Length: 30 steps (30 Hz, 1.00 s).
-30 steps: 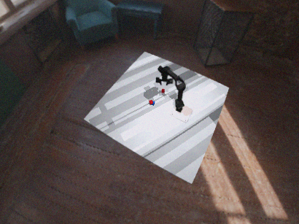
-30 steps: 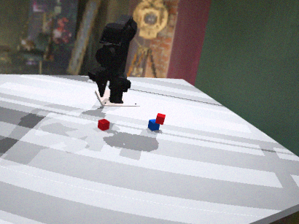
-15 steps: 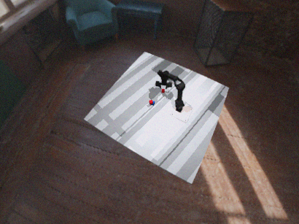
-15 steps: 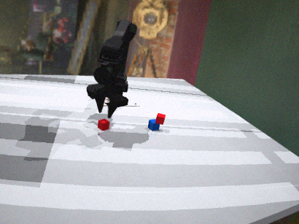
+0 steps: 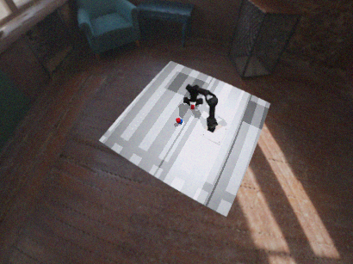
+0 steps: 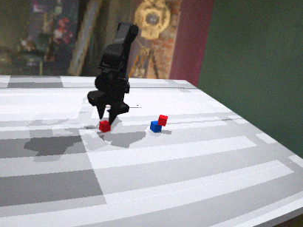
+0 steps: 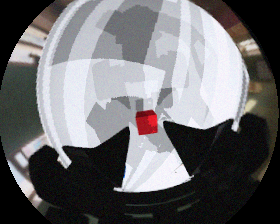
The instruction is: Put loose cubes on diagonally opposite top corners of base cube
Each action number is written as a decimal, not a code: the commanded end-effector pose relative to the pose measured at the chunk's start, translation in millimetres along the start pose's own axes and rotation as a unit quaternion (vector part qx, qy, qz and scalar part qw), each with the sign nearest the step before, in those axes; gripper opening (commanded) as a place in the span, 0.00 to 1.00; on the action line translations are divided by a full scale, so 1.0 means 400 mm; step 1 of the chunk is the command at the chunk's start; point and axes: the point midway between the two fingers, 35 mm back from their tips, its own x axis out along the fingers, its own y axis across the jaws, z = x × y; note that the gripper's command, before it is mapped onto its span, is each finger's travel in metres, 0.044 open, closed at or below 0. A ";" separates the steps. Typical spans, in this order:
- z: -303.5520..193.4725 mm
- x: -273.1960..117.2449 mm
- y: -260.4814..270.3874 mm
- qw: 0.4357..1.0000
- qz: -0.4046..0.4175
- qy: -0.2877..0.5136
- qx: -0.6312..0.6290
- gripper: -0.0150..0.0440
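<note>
A loose red cube [image 5: 192, 107] [image 6: 105, 126] [image 7: 147, 123] lies flat on the table. My gripper [image 5: 193, 102] [image 6: 106, 120] [image 7: 146, 126] is open and empty, pointing down just above this cube. In the wrist view the cube shows between the two fingertips, with room on both sides. The blue base cube [image 5: 181, 121] [image 6: 155, 127] stands apart from it, to the right in the exterior view. The other red cube [image 5: 178, 119] [image 6: 162, 120] rests on one top corner of the blue cube, overhanging it, and looks about level. In the wrist view my left finger hides nearly all of the blue cube.
The patterned table [image 5: 189, 167] [image 6: 177, 191] carries light and dark grey stripes and shadows of the arm. The arm's base [image 5: 211, 125] stands on the table, on the far side from the cubes in the exterior view. An armchair and a bench stand on the floor beyond.
</note>
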 end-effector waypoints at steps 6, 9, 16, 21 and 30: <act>-0.003 0.042 -0.004 1.000 -0.004 0.003 0.002 0.70; -0.004 0.052 -0.004 1.000 -0.004 0.003 0.002 0.70; -0.004 0.052 -0.004 1.000 -0.004 0.003 0.002 0.44; -0.003 0.047 -0.004 1.000 -0.004 0.003 0.002 0.43; 0.006 -0.020 0.003 1.000 -0.004 0.003 0.002 0.43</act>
